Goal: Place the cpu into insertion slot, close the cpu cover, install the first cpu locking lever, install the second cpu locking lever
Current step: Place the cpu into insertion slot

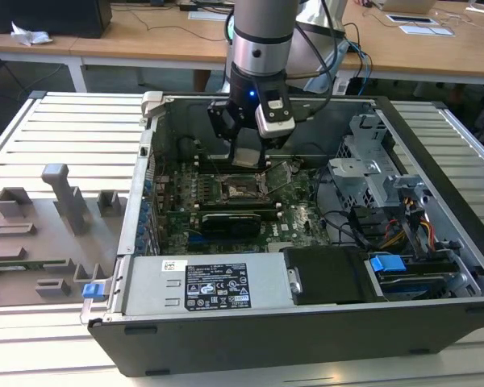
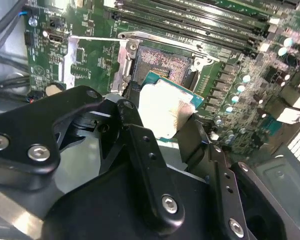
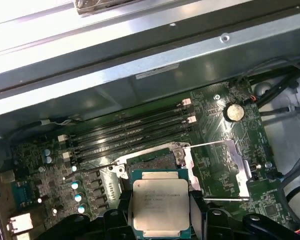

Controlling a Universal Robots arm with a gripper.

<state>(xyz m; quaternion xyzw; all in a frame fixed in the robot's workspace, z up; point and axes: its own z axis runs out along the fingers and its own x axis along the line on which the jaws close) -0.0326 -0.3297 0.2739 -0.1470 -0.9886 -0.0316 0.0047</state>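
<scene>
– Silvery-grey metal top, green rim: is that the cpu [image 3: 159, 204] between the black fingers [image 3: 199, 212]?

– Yes. The hand [image 3: 160, 216] is clamped on the cpu, one finger on each of two opposite edges, and the chip lies flat. In the second wrist view the cpu [image 2: 166, 107] sits in the hand [image 2: 165, 121] the same way.

– Where is it in the wide shot?

– In the upper middle of the exterior view. The hand [image 1: 248, 158] hangs straight down into the open computer case [image 1: 306, 343], holding the cpu [image 1: 247, 155] above the green circuit board [image 1: 298, 218].

– And the insertion slot?

– The insertion slot [image 1: 242, 190] is just beneath the chip, near the centre of the exterior view. In the first wrist view its pale grid [image 3: 151, 161] shows bare beyond the chip's far edge, so the chip is over the slot, not seated in it.

– The cpu cover?

– Swung open. The cpu cover [image 3: 243, 169] lies back beside the slot, hinged at the slot's edge; in the exterior view it [image 1: 279, 172] tilts up towards the exterior view's right. The second wrist view shows its silver frame [image 2: 70, 60] with the board visible through the window.

– What carries the case?

– A slatted metal surface [image 1: 64, 121], with a grey tray [image 1: 32, 242] of fixtures in the lower left of the exterior view.
</scene>
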